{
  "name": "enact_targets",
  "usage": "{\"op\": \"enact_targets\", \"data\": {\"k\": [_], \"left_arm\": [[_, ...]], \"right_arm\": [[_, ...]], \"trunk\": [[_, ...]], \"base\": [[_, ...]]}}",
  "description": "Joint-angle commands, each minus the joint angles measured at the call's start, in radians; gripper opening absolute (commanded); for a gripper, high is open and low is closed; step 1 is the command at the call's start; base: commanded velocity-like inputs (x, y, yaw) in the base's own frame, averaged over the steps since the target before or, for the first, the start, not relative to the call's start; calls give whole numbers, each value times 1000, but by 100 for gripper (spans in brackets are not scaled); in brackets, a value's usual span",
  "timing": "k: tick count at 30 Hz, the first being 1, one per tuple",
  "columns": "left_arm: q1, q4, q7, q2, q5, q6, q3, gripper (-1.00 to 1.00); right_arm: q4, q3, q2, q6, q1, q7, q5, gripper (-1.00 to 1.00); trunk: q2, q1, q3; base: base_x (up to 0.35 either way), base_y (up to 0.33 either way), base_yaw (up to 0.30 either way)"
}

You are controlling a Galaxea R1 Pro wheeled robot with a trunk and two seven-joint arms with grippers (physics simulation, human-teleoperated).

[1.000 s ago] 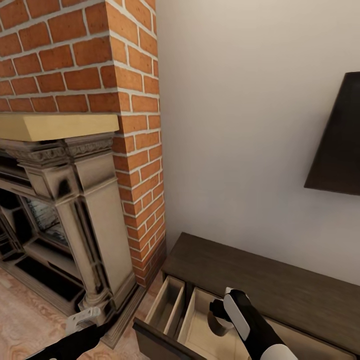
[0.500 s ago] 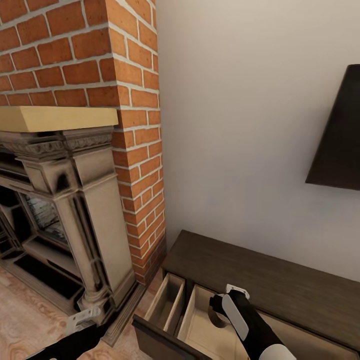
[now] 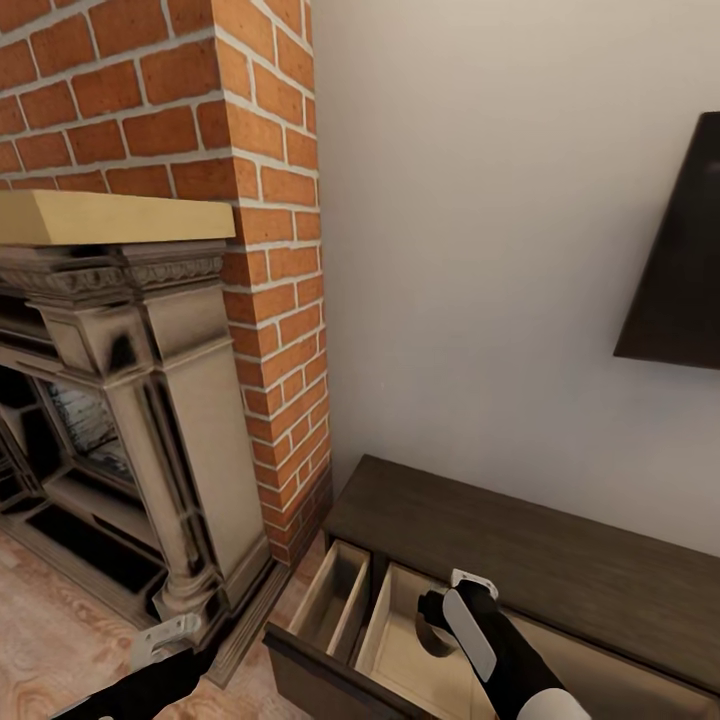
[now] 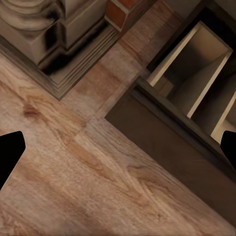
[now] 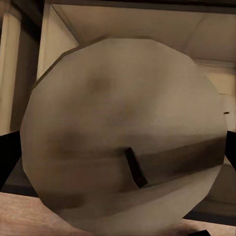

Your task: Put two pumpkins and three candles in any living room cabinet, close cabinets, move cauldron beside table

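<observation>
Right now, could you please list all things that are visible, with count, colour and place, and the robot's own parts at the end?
Candles: two, beige-tan, one between the right gripper's fingers, over the open drawer, the other partly visible inside it.
Cabinet: one, dark brown, against the wall, right of the fireplace.
Drawer: one, pulled out, pale interior with a divider.
Fireplace: one, red brick with grey surround and yellowish mantel, at left.
TV: one, black, on the wall.
Floor: light wood planks.
Left gripper: open, above the floor.
Right gripper: shut on one candle.
</observation>
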Motion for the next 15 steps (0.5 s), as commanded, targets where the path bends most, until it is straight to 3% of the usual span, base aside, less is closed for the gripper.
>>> {"op": "enact_targets", "data": {"k": [1,11,15], "left_arm": [[0,-2,8,0,11,3,0,100],[4,-4,4,1,18,6,5,100],[14,-12,-50,2,20,10,10,100]], "right_arm": [[-1,4,1,0,-1,-11,-10,-100],[0,3,3,0,-1,-11,-10,-100],[0,3,3,1,-1,-11,-10,-100]], "trunk": [[-8,4,-4],[-78,42,-35],[-106,58,-48]], "base": [[0,0,0],[0,0,0],[0,0,0]]}}
